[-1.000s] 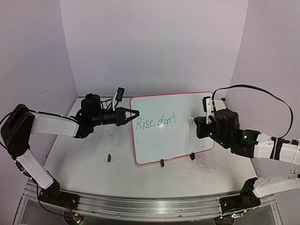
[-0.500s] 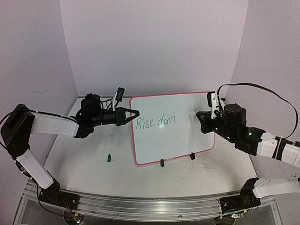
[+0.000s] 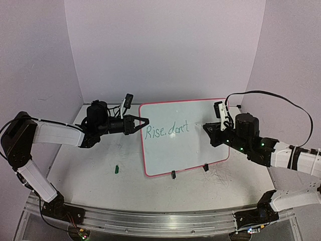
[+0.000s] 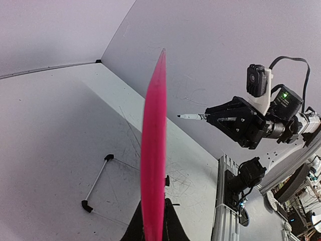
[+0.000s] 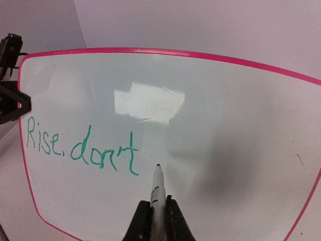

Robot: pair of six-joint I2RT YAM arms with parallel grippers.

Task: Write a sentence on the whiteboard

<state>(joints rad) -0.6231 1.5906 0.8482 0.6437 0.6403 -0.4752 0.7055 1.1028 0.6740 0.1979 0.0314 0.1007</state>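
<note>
Two green words [image 5: 83, 148] start at the left edge of my whiteboard [image 3: 185, 150], where the left gripper [image 3: 144, 122] pinches it; the right gripper [image 3: 209, 128] pinches a marker [image 5: 157, 188] beside the last letter.

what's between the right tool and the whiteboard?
Only the marker the right tool grips, tip aimed just past the green writing, in right wrist view. Left wrist view shows a bare gap from tip to whiteboard.
</note>
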